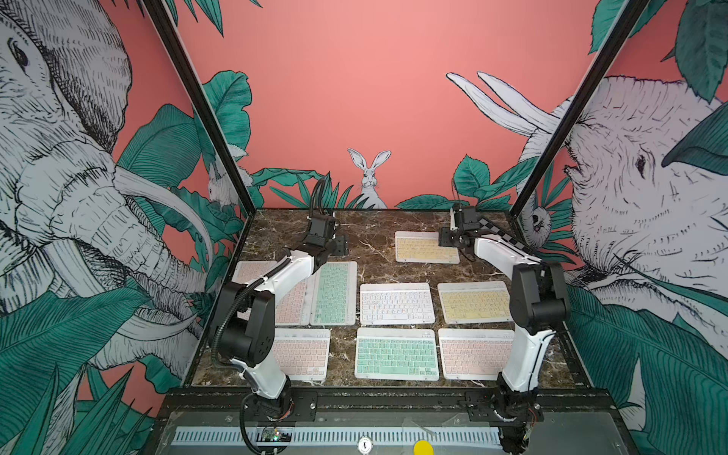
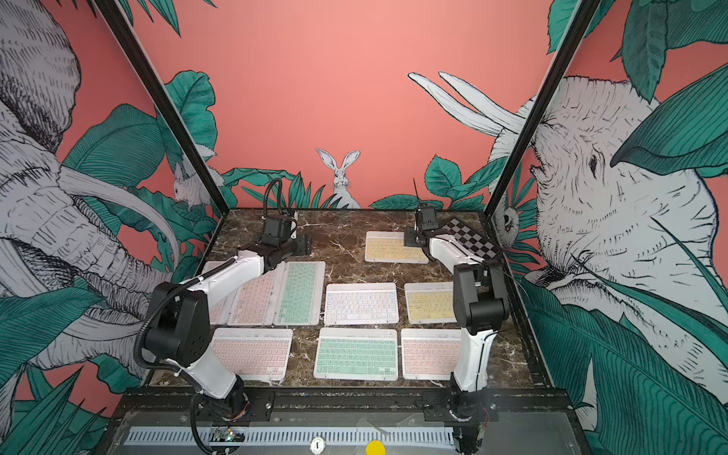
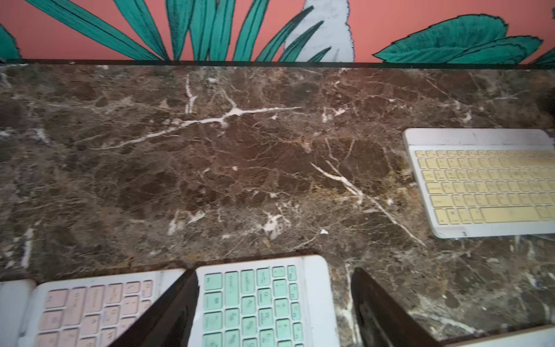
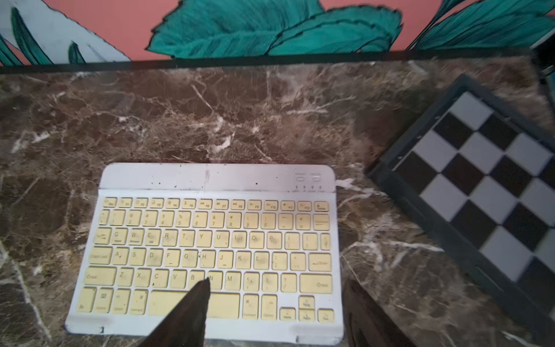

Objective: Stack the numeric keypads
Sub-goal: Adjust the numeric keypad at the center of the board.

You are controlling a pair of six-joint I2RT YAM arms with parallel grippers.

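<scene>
The left arm [image 1: 283,272] hides parts of 3 pink keypads [image 1: 293,303], and the left gripper [image 3: 274,272] and right gripper [image 4: 278,281] have their fingers [image 3: 180,300] apart, empty.

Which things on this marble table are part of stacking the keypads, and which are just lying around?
In the job: far yellow keypad, middle yellow keypad, white keypad, near mint keypad, turned mint keypad, near-left pink keypad, near-right pink keypad, turned pink keypad, leftmost pink keypad.
Lying about: checkered board.
</scene>
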